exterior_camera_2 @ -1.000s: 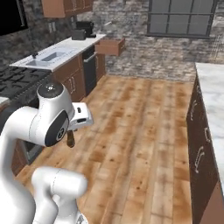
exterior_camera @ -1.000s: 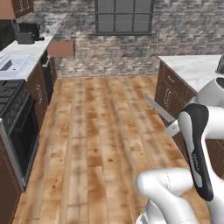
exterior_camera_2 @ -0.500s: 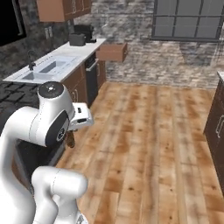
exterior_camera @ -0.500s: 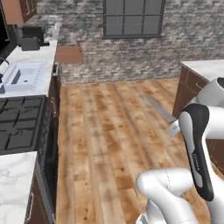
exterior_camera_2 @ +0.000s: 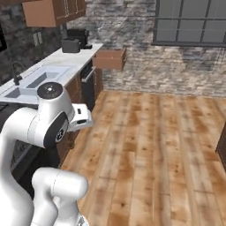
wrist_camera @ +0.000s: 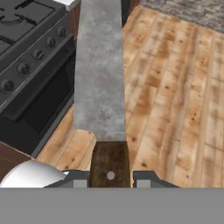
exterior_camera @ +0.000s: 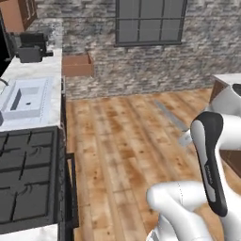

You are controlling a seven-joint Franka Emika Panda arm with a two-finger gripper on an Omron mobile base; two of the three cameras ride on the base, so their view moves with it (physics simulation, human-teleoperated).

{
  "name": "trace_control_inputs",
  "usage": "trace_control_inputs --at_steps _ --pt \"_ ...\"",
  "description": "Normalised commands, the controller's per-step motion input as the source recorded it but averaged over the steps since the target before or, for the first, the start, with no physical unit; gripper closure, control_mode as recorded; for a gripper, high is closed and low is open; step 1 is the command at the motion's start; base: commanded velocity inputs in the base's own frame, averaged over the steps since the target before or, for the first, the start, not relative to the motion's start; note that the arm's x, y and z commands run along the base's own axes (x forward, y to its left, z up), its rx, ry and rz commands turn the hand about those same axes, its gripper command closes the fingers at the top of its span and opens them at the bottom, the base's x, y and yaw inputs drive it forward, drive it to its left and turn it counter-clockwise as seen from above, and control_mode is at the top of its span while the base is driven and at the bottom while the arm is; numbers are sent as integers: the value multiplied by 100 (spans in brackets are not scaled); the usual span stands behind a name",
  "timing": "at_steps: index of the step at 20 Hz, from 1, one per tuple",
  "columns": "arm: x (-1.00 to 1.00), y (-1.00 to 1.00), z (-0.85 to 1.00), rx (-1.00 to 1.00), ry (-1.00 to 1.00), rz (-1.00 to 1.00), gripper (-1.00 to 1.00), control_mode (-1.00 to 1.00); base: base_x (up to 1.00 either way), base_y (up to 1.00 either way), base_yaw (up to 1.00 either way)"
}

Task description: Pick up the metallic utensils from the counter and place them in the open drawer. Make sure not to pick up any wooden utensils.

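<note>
In the hand view my gripper (wrist_camera: 110, 177) is shut on the small knife (wrist_camera: 100, 74), its dark brown handle caught between the two fingertips (wrist_camera: 76, 179). The broad silver blade points away from the hand, over the wooden floor beside the stove. From the left base view the knife blade (exterior_camera: 172, 116) shows as a grey sliver sticking out past my forearm. The open drawer (exterior_camera: 77, 66) juts out reddish-brown from the end of the worktop at the far wall, and it shows as the open drawer (exterior_camera_2: 109, 58) from the right base. A corner of the counter (exterior_camera: 228, 79) shows at the right edge.
A black stove (exterior_camera: 28, 174) stands close on the left, and its front and knobs show as the stove (wrist_camera: 30, 52) in the hand view. Beyond it lie a sink (exterior_camera: 26, 96) and a dark toaster (exterior_camera: 30, 49) on the narrow worktop. Open wooden floor (exterior_camera_2: 154, 145) stretches to the brick wall.
The whole picture has shifted with the base: the stove and sink worktop have come closer on the left, and the counter has slid to the right edge. The knife stays gripped.
</note>
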Motion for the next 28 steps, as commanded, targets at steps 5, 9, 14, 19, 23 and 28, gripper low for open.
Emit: trace_control_inputs --at_steps 5,9,14,19,23,28 --pt "0 0 0 0 0 0 100 100 100 -3 -1" --pt "0 0 0 0 0 0 100 100 100 -8 0" --pt "0 0 0 0 0 0 100 100 100 3 0" --pt "0 0 0 0 0 0 100 100 100 14 0" --pt "0 0 0 0 0 0 100 100 91 29 0" --pt "0 0 0 0 0 0 100 100 72 55 -4"
